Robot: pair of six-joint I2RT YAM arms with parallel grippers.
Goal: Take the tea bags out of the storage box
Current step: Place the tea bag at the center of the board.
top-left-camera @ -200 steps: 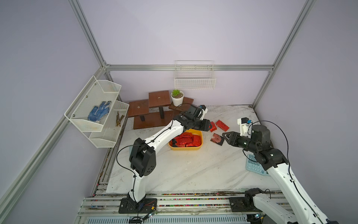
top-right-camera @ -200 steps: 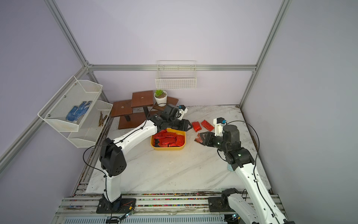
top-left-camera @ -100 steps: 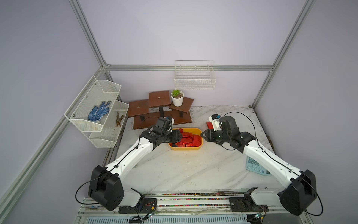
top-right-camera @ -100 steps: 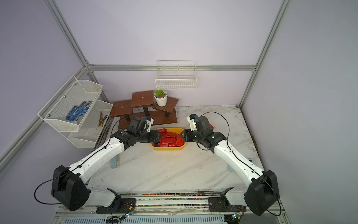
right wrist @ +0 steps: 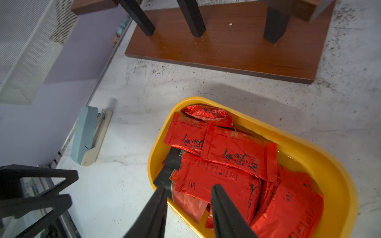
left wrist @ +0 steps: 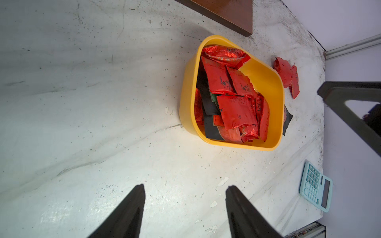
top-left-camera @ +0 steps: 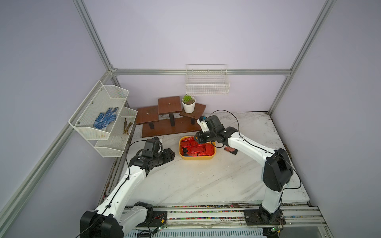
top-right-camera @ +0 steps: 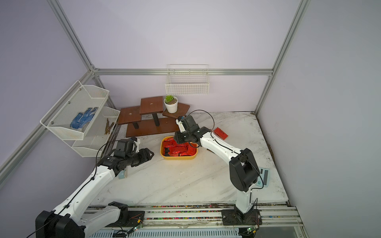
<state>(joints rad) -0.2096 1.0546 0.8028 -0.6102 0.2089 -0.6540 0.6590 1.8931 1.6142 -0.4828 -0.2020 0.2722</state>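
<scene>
The yellow storage box sits mid-table, piled with red foil tea bags and a few black sachets. My right gripper hovers open over the box's near rim, jaws apart above the red tea bags, nothing held between them. To the left of the box and apart from it, my left gripper is open over bare marble, pointing at the storage box. Outside the box lie red tea bags and a black sachet.
A brown wooden stepped stand with a potted plant stands right behind the box. A pale blue stapler lies by the table's left edge, a calculator at the right. White mesh shelves hang on the left wall.
My left gripper has drawn back from the box towards the left and its jaws have widened. The right gripper has swung in from the right and now hangs over the box.
</scene>
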